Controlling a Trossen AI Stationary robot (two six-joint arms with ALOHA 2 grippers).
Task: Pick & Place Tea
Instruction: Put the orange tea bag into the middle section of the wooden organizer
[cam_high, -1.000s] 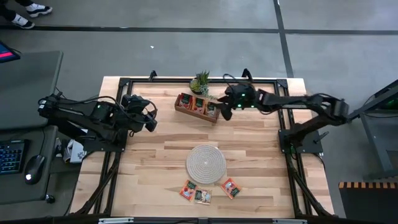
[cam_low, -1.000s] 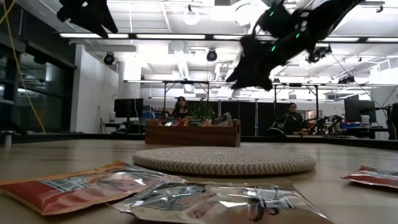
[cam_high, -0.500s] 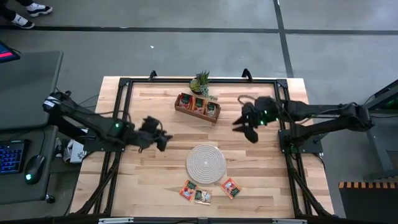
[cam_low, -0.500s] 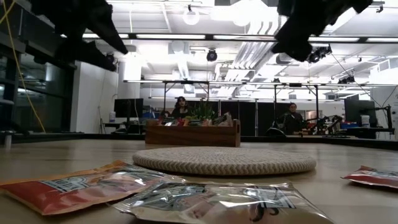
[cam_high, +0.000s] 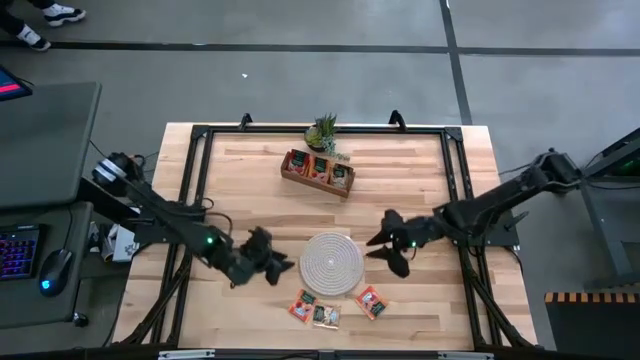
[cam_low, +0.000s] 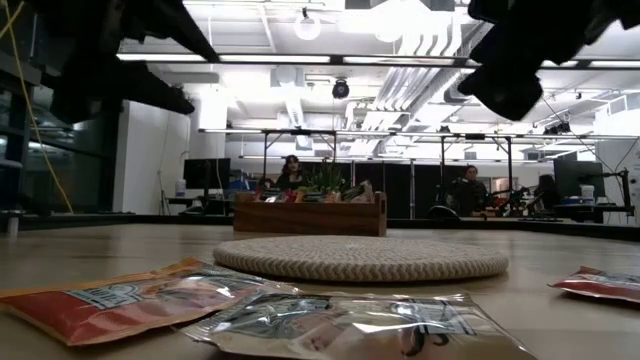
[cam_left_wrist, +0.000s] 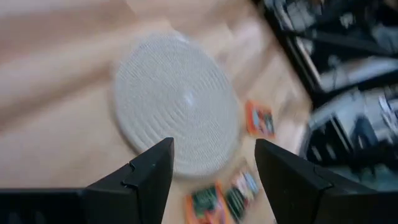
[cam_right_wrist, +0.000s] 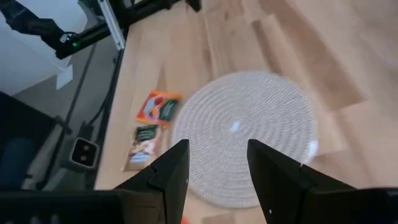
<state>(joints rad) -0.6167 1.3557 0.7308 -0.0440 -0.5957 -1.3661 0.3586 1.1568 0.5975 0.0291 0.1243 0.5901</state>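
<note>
Both arms reach over the wooden table toward the round woven mat near its front edge. The left gripper hangs just left of the mat, fingers apart and empty; the right gripper hangs just right of it, fingers likewise apart and empty. Three tea sachets lie loose between the mat and the front edge. More sachets stand in the wooden tray near the back edge, beside a small potted plant.
</note>
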